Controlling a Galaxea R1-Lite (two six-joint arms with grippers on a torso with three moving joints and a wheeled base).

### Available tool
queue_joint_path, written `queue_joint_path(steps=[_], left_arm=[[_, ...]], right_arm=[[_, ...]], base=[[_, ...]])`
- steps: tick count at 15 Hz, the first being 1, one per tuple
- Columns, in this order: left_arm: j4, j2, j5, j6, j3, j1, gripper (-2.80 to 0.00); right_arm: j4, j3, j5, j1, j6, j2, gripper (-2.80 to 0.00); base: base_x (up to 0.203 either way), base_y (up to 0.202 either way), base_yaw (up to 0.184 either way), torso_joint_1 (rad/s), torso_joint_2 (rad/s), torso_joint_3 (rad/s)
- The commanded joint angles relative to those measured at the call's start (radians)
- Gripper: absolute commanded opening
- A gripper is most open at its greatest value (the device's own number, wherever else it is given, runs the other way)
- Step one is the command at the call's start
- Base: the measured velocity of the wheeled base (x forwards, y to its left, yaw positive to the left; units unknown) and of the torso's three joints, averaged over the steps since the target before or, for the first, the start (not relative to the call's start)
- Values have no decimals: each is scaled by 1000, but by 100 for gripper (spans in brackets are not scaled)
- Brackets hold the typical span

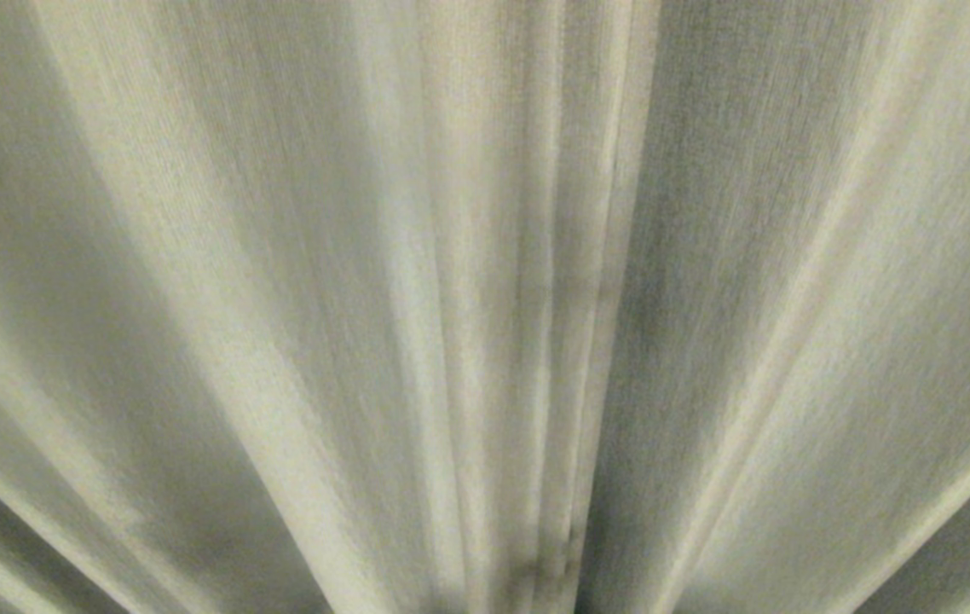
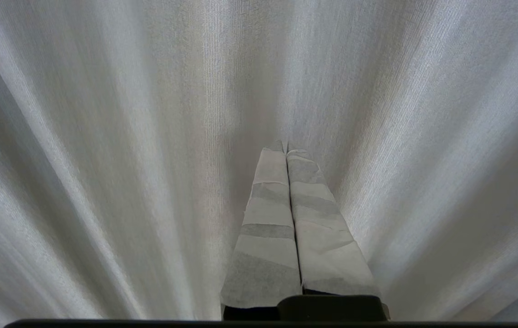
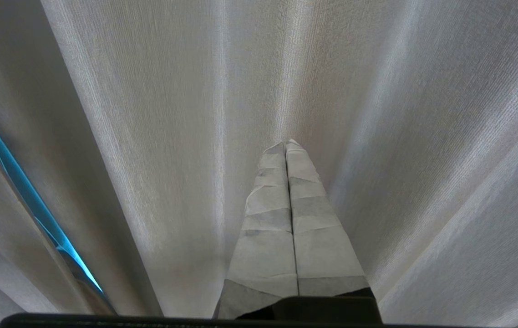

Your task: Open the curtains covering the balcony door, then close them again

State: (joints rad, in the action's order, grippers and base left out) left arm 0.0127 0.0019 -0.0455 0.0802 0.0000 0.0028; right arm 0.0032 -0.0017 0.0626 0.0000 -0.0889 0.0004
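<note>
The curtains (image 1: 297, 281) fill the whole head view as cream-beige cloth in long vertical folds, drawn shut, with two overlapping edges meeting near the middle. Neither arm shows in that view. In the left wrist view my left gripper (image 2: 285, 148) points straight at the curtains (image 2: 104, 136), its two tape-wrapped fingers pressed together with nothing between them. My right gripper (image 3: 285, 145) stands the same way before the curtains (image 3: 159, 114), shut and empty. The balcony door is hidden behind the cloth.
A narrow bright blue slit (image 3: 22, 191) shows between two folds at the side of the right wrist view. Cloth takes up everything else.
</note>
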Motion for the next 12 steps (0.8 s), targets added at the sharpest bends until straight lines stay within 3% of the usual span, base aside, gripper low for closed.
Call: queue_joint_path(steps=[1,12], left_arm=[[1,0,0,1,0,0,-280],[1,0,0,1,0,0,-280]], right_arm=[[0,0,0,2,0,0,-280],[4,0,0,2,-3,0,-280]], base=[[0,0,0,0,0,0],[0,0,0,0,0,0]])
